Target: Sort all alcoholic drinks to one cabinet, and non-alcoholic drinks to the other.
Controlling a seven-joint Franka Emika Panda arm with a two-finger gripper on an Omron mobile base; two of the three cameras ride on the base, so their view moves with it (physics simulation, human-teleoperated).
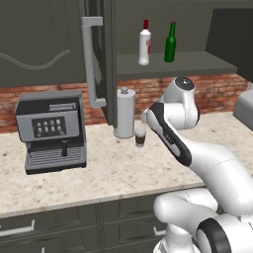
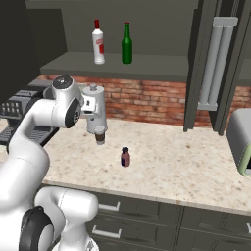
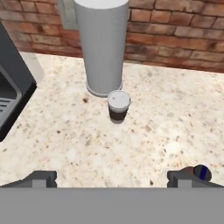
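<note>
Gripper [image 3: 112, 178] spread wide, nothing held, hovering above the counter [image 3: 166, 122]. Coffee cup [image 3: 118, 106] stands upright ahead of the fingertips [image 3: 43, 178], just in front of the grey canister [image 3: 102, 43]. Purple bottle [image 2: 125, 157] upright on the counter, apart from the cup, near the right fingertip. White bottle [image 1: 144, 43] and green bottle [image 1: 170, 43] side by side on the open cabinet shelf [image 1: 197, 63]. Coffee machine [image 1: 51, 129] at left. Cabinet door [image 2: 218, 63] stands open.
</note>
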